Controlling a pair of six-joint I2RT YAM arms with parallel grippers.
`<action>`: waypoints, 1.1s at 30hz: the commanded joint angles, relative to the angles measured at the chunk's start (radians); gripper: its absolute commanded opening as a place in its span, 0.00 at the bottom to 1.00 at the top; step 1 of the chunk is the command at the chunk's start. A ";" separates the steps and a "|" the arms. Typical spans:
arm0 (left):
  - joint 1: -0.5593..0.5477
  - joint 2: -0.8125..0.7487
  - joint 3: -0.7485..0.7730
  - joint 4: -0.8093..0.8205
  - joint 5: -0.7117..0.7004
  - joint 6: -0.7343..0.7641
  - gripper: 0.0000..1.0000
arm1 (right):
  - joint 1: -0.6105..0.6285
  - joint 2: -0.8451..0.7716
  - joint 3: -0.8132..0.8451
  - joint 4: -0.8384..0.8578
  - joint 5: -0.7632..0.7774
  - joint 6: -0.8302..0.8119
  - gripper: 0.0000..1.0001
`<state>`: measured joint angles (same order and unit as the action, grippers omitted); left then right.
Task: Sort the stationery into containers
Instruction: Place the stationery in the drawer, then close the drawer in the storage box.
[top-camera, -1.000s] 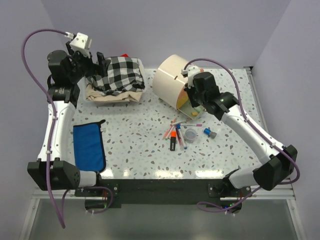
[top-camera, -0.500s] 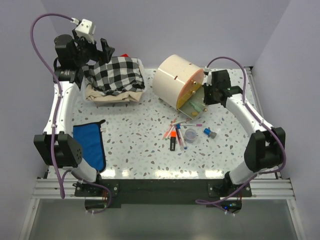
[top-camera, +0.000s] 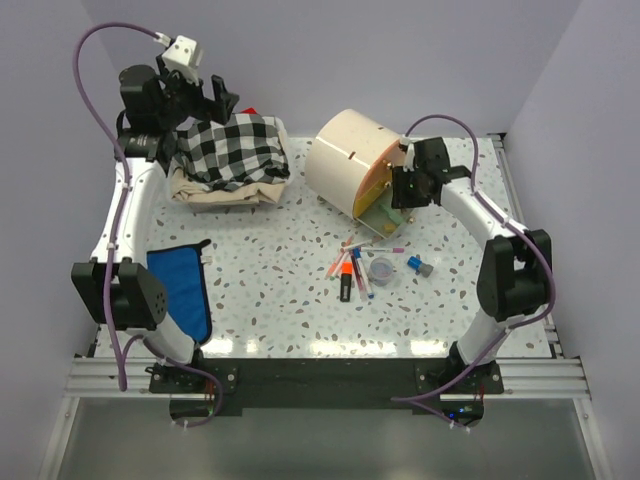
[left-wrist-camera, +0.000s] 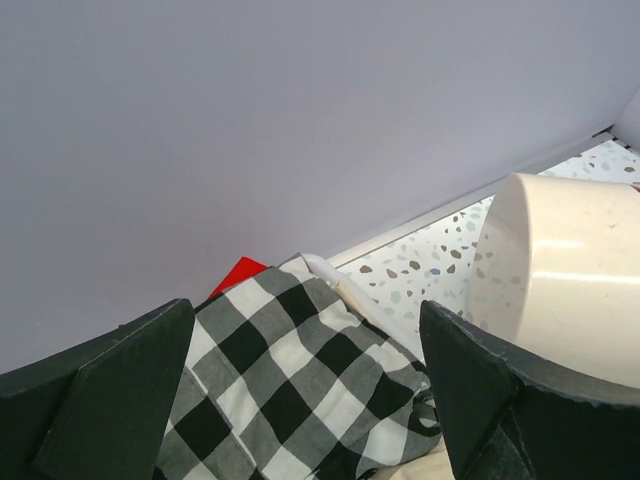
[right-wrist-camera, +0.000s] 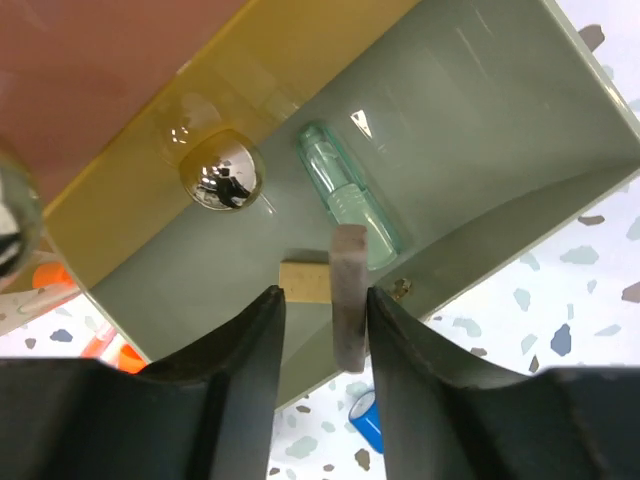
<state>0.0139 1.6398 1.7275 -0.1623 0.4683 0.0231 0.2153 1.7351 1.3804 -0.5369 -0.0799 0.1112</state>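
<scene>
The cream drum cabinet (top-camera: 345, 160) lies on its side with one grey-green drawer (top-camera: 385, 212) pulled out. My right gripper (top-camera: 405, 190) hangs over that drawer. In the right wrist view its jaws (right-wrist-camera: 325, 330) are parted around a greyish eraser (right-wrist-camera: 349, 290), which rests against the right finger with a gap on the left side. A beige eraser (right-wrist-camera: 305, 279) and a green item (right-wrist-camera: 350, 205) lie in the drawer (right-wrist-camera: 480, 150). Pens (top-camera: 357, 262), an orange highlighter (top-camera: 345, 270) and a clear pot (top-camera: 381, 269) lie on the table. My left gripper (top-camera: 215, 100) is wide open and empty.
A black-and-white checked cloth pile (top-camera: 232, 150) sits at the back left under the left gripper, with something red (top-camera: 250, 112) behind it. A blue cloth (top-camera: 180, 290) lies at the near left. A small blue piece (top-camera: 413, 263) lies right of the pot. A gold knob (right-wrist-camera: 222, 172) shows on the drawer front.
The right jaws have parted around the eraser above the drawer, and the right arm has come down toward the drawer. The left arm has shifted slightly toward the back wall.
</scene>
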 joint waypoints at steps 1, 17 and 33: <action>-0.051 0.038 0.086 0.023 0.041 0.037 1.00 | -0.017 -0.031 0.065 -0.029 -0.041 0.018 0.45; -0.120 0.276 0.158 0.147 -0.007 -0.172 0.84 | -0.318 -0.145 -0.101 -0.136 -0.020 0.366 0.00; -0.218 0.419 0.161 0.228 0.075 -0.169 0.00 | -0.352 0.043 -0.061 0.028 -0.182 0.406 0.00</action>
<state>-0.1692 2.0441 1.8542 0.0143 0.5182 -0.1562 -0.1375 1.7454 1.2789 -0.5671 -0.1986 0.4820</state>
